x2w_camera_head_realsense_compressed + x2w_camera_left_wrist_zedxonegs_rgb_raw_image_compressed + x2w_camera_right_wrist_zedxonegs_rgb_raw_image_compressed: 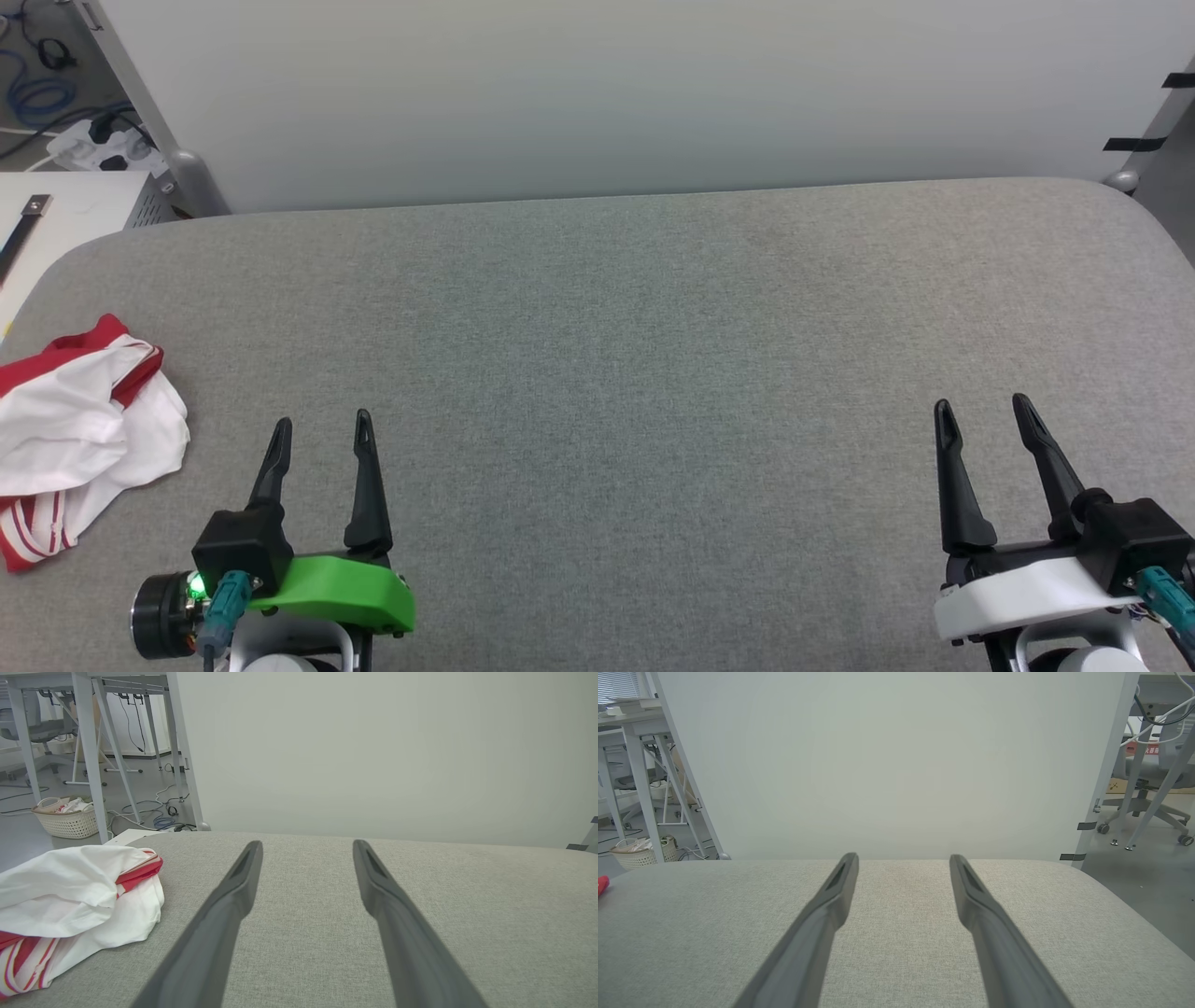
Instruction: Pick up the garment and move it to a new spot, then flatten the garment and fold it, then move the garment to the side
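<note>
1. One garment lies in a crumpled heap at the left end of the counter. White cloth is uppermost, with red folds and red-and-white striped trim at its edges. The left border of the head view cuts it off.
2. Two grippers sit at the near edge of the counter, one at each side, well apart from each other.
3. The left gripper, on a green mount, has its two dark jaws spread wide with nothing between them. It is near the garment, to its right, and apart from it.
4. The right gripper, on a white mount, likewise has two jaws spread wide and empty, over bare grey cloth far from the garment.
5. In the left wrist view, the left gripper points along the counter, with the garment bunched to its left.
6. In the right wrist view, the right gripper points along the counter. One small red bit of the garment shows at the left border.
7. One pale panel stands behind the counter, with two strips of black tape at its right post.
8. One woven basket stands on the floor beyond.
</note>
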Controlling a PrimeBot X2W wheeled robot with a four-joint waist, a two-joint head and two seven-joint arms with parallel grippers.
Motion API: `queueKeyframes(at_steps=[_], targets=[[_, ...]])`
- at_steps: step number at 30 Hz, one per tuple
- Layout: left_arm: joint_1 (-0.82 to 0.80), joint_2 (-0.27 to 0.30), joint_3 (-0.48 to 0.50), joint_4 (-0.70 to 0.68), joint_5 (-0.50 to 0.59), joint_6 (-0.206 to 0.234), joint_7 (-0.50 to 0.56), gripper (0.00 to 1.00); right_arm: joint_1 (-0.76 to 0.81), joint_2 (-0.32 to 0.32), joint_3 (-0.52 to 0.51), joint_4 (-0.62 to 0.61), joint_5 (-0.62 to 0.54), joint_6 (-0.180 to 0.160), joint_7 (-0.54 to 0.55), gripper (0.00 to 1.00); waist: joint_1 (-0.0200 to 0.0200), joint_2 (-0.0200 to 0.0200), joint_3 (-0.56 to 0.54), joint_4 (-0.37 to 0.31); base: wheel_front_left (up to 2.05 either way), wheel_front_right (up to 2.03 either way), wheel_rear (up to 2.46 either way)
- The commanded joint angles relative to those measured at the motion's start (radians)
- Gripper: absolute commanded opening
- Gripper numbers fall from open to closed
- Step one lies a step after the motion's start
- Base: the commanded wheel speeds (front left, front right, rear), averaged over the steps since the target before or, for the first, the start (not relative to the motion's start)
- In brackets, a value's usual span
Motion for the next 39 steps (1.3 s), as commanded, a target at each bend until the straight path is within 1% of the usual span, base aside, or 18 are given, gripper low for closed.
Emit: queueKeyframes(at_steps=[1,11,17,23,39], targets=[[0.009,-0.002,0.004,0.004,-0.013,0.005,-0.01,1.0,0.01,-0.001,0.001,-0.008,0.006,0.003,-0.012,1.0,0.0,0.0,0.002,0.001,0.0,0.0,0.0],[0.005,-0.002,0.007,0.01,-0.025,0.007,-0.03,1.0,0.014,-0.001,0.0,-0.014,0.011,0.003,-0.033,1.0,0.0,0.0,0.008,0.014,0.0,0.0,0.0],[0.0,-0.002,0.012,0.012,-0.03,0.009,-0.043,1.0,0.015,-0.001,0.003,-0.021,0.013,0.004,-0.045,1.0,0.0,0.0,0.012,0.041,0.0,0.0,0.0],[-0.007,-0.002,0.02,0.012,-0.033,0.01,-0.051,1.0,0.018,-0.001,0.008,-0.026,0.015,0.004,-0.052,1.0,0.0,0.0,0.02,0.099,0.0,0.0,0.0],[-0.015,-0.002,0.046,0.011,-0.056,0.021,-0.051,1.0,0.009,-0.001,0.026,-0.026,0.002,0.004,-0.052,1.0,0.0,0.0,0.049,0.295,0.0,0.0,0.0]])
